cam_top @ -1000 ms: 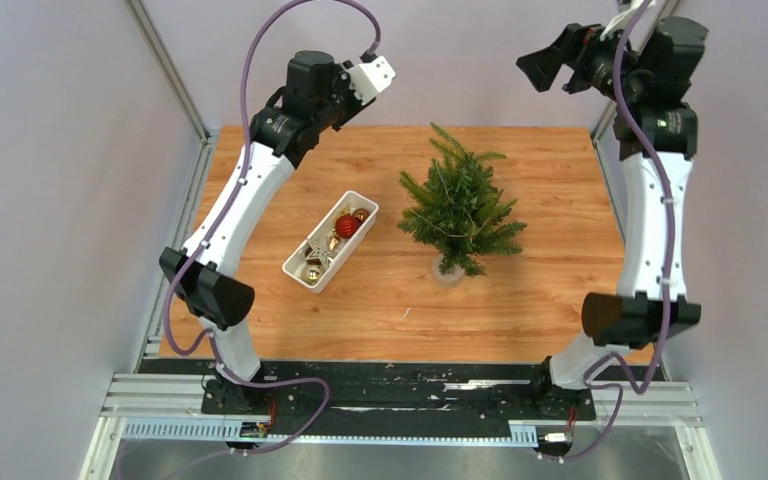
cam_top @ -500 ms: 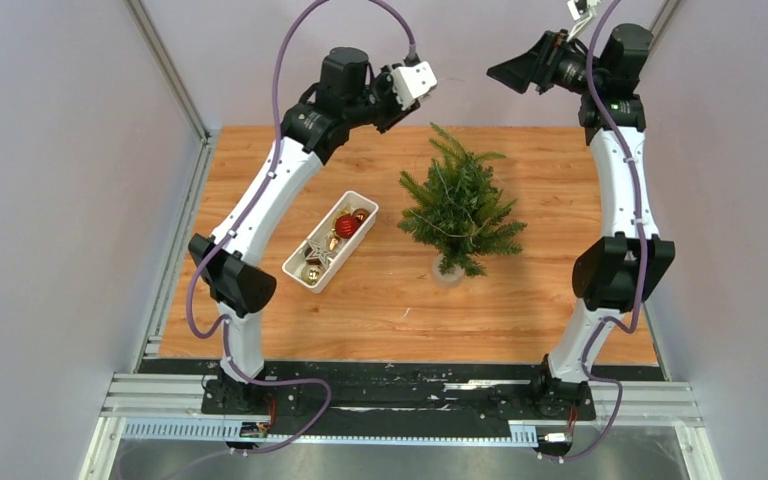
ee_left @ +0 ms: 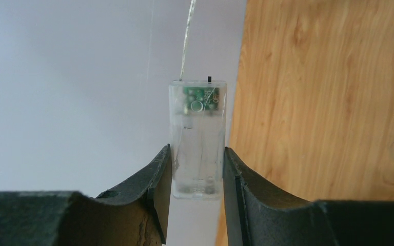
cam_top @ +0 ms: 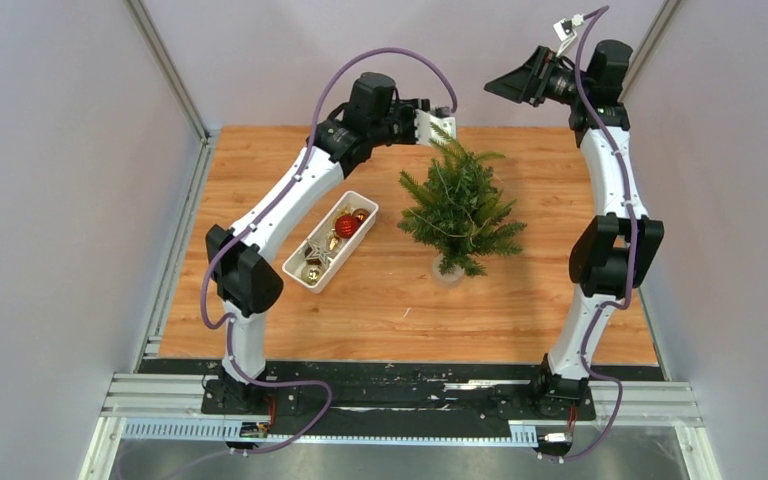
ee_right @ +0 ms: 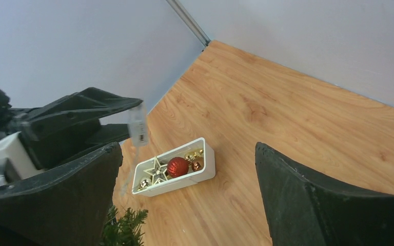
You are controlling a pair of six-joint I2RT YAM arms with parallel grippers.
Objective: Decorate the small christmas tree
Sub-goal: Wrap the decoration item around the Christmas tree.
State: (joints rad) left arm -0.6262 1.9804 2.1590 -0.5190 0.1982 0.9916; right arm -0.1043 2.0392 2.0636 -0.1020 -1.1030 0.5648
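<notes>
Top view: tree (cam_top: pixel 460 205) branches hide the trunk and cover part of the base (cam_top: pixel 447 272). Left gripper (cam_top: pixel 443 128) tips merge with the top twigs; what they hold is too small to tell there. Gold ornaments (cam_top: pixel 312 272) in the tray (cam_top: pixel 300 277): too small to name.

Left wrist: wire (ee_left: pixel 187 36) runs off the top edge. Left fingers (ee_left: pixel 154 179) cut by the bottom edge. Box (ee_left: pixel 197 133) lower sides covered by the fingertips.

Right wrist: only a tree tip shows, cut by the bottom edge. Box blurred. Right fingers (ee_right: pixel 313 205) cut by the edges; one hides part of the left gripper.
</notes>
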